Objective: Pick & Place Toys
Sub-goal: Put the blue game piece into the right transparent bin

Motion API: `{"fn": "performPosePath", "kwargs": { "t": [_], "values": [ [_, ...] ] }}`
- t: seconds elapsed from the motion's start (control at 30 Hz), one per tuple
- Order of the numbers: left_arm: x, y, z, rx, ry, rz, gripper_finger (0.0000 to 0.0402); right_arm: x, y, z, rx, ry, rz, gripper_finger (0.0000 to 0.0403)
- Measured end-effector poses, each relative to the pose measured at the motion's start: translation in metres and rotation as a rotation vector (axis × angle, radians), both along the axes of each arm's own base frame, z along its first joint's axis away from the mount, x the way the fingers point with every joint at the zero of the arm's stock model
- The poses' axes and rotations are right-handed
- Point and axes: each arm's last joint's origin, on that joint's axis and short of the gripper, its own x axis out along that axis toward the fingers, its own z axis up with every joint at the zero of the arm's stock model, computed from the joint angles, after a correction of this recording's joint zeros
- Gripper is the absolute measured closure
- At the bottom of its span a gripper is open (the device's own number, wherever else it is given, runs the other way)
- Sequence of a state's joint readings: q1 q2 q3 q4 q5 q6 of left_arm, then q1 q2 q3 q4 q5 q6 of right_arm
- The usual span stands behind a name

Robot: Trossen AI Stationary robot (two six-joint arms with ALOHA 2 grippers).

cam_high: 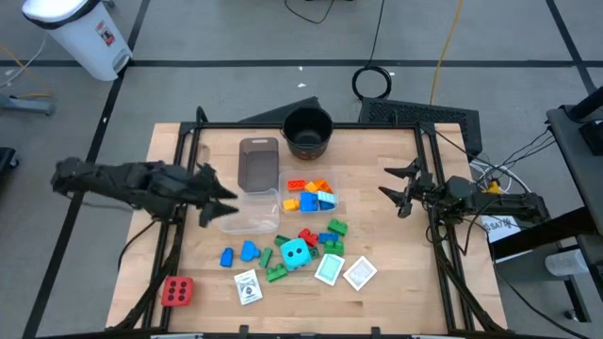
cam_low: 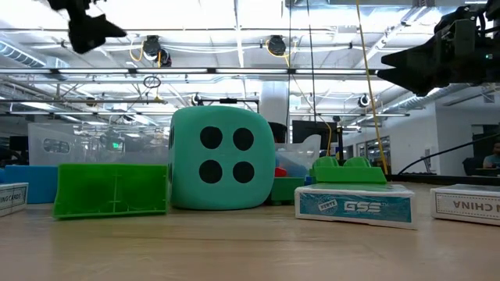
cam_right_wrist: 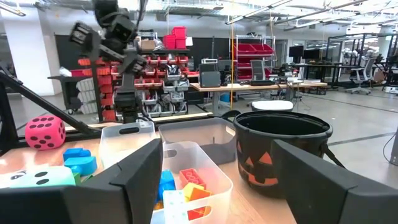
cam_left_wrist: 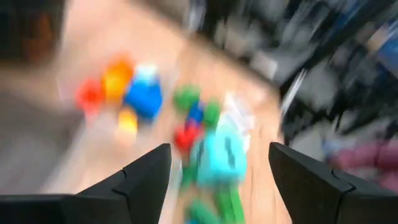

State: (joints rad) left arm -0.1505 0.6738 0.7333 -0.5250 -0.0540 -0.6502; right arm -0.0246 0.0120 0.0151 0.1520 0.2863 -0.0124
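Hovering above the desk [cam_high: 396, 282], the left pincer [cam_high: 219, 196] hangs over an empty clear tub [cam_high: 247, 213], its fingers spread wide and holding nothing. The right pincer [cam_high: 399, 188] waits near the desk's right edge, likewise wide open and empty.

Three tubs show: that one, a dark grey empty one [cam_high: 258, 162] behind it, and a third [cam_high: 309, 193] holding several red, orange, yellow and blue blocks. One black round pot [cam_high: 307, 131] stands at the far edge.

Two dotted cubes: the cyan cube [cam_high: 296, 253] sits amid loose green, red and blue blocks in the front middle, and the red cube [cam_high: 177, 291] lies alone at the front left corner. Three white-bordered cards [cam_high: 345, 271] lie along the front.

The desk is pale wood; beyond it is a bright workshop with shelving and red bins [cam_right_wrist: 252, 53].
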Motion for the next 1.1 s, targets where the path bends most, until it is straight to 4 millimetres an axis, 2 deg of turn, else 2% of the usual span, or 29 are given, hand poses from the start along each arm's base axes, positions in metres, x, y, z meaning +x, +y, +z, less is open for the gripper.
{"fn": "performPosePath", "kwargs": {
  "t": [0.07,0.13,0.33,0.5,0.7,0.93,1.1],
  "values": [
    [0.012,-0.010,0.005,-0.082,0.155,0.017,0.0128,0.000,0.000,0.000,0.000,0.000,0.000,0.0135],
    [0.024,-0.021,0.003,-0.170,0.305,0.086,0.0128,0.000,0.000,0.000,0.000,0.000,0.000,0.0135],
    [0.043,-0.060,-0.030,-0.365,0.652,0.334,0.0128,0.000,0.000,0.000,0.000,0.000,0.001,0.0131],
    [0.050,-0.092,-0.055,-0.439,0.765,0.468,0.0128,0.000,0.000,0.000,0.000,0.000,0.001,0.0134],
    [0.052,-0.117,-0.079,-0.469,0.849,0.620,0.0128,0.000,0.000,0.000,0.000,0.000,0.001,0.0134],
    [0.056,-0.126,-0.108,-0.393,0.974,0.742,0.0128,0.000,0.000,0.000,0.000,0.000,0.000,0.0132],
    [0.061,-0.130,-0.123,-0.358,1.002,0.782,0.0128,0.000,0.000,0.000,0.000,0.000,0.001,0.0135]
  ]
}}
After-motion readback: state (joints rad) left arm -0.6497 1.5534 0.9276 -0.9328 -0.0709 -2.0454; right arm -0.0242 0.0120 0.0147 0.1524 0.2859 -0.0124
